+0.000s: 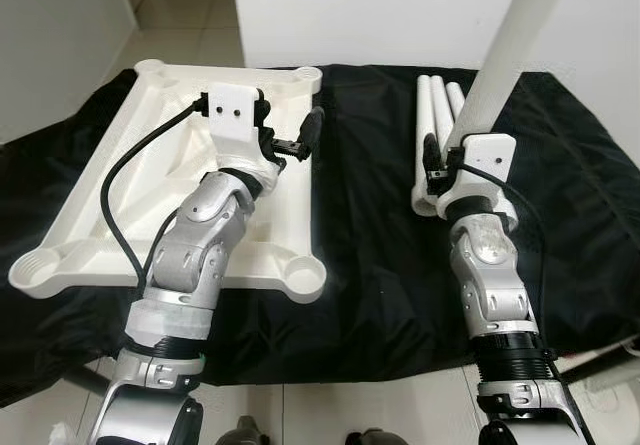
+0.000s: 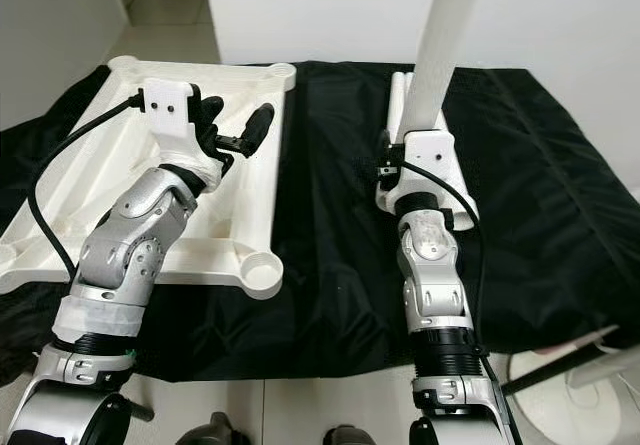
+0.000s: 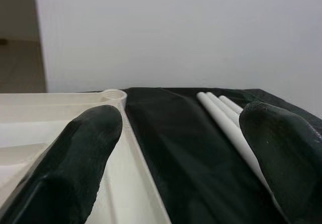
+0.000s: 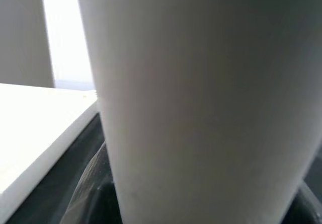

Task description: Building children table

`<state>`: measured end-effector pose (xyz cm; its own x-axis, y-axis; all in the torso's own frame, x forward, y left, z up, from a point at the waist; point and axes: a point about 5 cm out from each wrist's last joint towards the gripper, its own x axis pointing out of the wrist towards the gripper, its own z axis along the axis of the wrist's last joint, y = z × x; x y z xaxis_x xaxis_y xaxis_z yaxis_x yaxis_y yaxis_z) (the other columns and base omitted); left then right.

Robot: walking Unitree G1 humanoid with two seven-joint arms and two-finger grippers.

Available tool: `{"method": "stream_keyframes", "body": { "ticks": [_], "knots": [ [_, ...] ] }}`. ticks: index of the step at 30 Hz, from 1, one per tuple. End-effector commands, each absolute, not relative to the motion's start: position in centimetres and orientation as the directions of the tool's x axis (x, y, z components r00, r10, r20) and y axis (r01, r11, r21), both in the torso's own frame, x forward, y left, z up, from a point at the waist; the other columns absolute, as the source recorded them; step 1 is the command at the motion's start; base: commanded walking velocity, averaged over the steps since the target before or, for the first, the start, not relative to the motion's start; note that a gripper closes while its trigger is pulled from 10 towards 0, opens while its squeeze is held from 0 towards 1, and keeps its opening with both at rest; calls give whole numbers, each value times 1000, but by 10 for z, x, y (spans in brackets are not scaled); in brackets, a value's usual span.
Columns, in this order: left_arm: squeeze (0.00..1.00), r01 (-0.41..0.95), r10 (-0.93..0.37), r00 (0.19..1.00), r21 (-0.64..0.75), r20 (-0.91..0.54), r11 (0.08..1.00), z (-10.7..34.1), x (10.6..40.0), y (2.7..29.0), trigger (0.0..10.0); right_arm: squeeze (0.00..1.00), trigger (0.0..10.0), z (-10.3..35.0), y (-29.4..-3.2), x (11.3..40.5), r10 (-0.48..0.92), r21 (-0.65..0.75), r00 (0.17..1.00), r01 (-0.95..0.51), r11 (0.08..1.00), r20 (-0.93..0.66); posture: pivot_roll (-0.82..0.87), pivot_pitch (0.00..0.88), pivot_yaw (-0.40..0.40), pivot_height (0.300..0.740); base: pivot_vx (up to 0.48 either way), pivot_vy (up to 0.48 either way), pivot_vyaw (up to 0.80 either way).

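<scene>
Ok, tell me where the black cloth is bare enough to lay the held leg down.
Bare cloth runs between the tabletop and the spare legs; more lies beyond the right tool, which holds the raised leg. Crowded: around the legs, and under the left tool.

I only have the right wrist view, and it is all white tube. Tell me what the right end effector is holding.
Observer: The right end effector is shut on a white table leg, held nearly upright over the black cloth.
Operator: Report the spare legs.
Observer: Three more legs lie side by side on the cloth just beyond it.
Operator: Locate the nearest socket.
Observer: The upturned tabletop lies to the left; its near right corner socket is empty.
</scene>
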<state>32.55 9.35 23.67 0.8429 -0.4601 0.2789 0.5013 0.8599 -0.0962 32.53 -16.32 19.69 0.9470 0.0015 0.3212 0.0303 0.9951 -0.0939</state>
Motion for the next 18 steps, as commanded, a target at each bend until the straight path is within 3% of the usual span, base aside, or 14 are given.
{"method": "stream_keyframes", "body": {
  "ticks": [1,7,18],
  "knots": [
    [0,498,-459,848,-99,265,862,235,325,95,10000,0,10000,202,-161,327,9,-98,941,26,995,340,35,5,23,740,0,326,0],
    [0,495,-457,849,-95,265,864,235,325,97,10000,0,10000,204,-160,329,11,-97,940,23,995,340,48,3,19,740,0,294,0],
    [0,499,-472,839,-35,272,866,237,323,94,10000,0,10000,202,-157,329,21,-100,941,14,995,338,50,0,19,740,0,0,0]
  ]
}}
